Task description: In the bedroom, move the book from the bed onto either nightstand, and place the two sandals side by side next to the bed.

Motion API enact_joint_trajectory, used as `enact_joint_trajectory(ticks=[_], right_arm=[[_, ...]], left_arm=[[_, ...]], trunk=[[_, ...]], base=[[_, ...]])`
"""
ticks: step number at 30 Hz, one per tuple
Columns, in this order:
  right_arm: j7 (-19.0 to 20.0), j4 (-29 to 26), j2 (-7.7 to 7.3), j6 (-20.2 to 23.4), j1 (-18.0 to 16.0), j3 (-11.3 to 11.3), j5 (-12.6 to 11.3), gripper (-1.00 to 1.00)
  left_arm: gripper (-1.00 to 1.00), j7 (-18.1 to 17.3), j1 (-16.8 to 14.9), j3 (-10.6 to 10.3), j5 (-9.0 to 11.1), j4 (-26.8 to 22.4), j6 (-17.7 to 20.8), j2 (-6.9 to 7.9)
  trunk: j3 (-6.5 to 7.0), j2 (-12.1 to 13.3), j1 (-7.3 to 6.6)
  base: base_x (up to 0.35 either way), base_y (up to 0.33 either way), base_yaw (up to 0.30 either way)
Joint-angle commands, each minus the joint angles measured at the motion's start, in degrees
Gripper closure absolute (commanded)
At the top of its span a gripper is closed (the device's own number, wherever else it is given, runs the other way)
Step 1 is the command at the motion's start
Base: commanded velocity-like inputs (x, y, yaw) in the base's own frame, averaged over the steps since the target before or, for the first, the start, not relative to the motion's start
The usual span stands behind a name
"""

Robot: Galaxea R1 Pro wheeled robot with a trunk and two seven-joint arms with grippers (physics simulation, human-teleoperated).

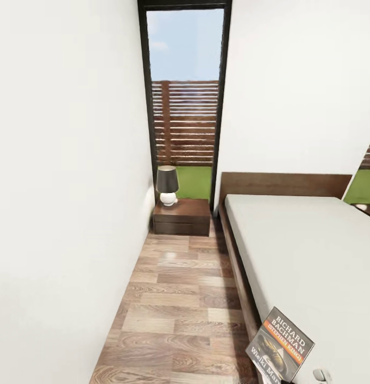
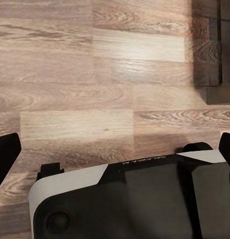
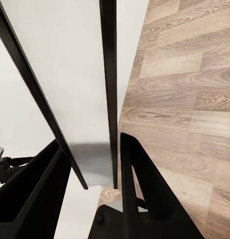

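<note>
The book point(image 1: 281, 346), with its dark cover, orange band and white "Richard Bachman" lettering, stands tilted at the near corner of the bed point(image 1: 313, 250), over the frame's edge. In the right wrist view its thick edge of white pages between dark covers point(image 3: 109, 99) runs between the black fingers point(image 3: 145, 189), and my right gripper point(image 3: 92, 149) is shut on it. My left gripper point(image 2: 117, 144) is open above the wood floor, with nothing between its fingertips. A nightstand point(image 1: 182, 216) stands ahead by the headboard, under the window. The sandals are out of view.
A dark-shaded lamp point(image 1: 167, 184) takes up the nightstand's left half. A white wall point(image 1: 62, 213) closes the left side of a narrow floor strip point(image 1: 174, 309) beside the bed. The dark bed frame point(image 2: 214, 50) and my own base point(image 2: 125, 199) appear under the left wrist.
</note>
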Motion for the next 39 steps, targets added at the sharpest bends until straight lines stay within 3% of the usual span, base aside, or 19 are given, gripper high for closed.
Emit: enact_joint_trajectory(ticks=[1, 20, 39], right_arm=[[0.22, 0.02, 0.01, 0.23, -0.04, -0.32, 0.14, 1.00], [0.22, 0.02, 0.01, 0.23, -0.05, -0.29, 0.14, 1.00], [0.22, 0.02, 0.01, 0.23, -0.07, -0.25, 0.14, 1.00]], left_arm=[[-1.00, -0.13, -0.05, 0.49, -0.60, 0.05, -0.23, 0.02], [-1.00, -0.13, -0.05, 0.49, -0.60, 0.05, -0.23, 0.02], [-1.00, -0.13, -0.05, 0.49, -0.61, 0.05, -0.24, 0.02]], trunk=[[-0.11, -0.10, 0.03], [-0.11, -0.10, 0.03], [1.26, -0.10, 0.03]], base=[[0.000, 0.000, -0.027], [0.000, 0.000, -0.108], [0.014, 0.000, -0.001]])
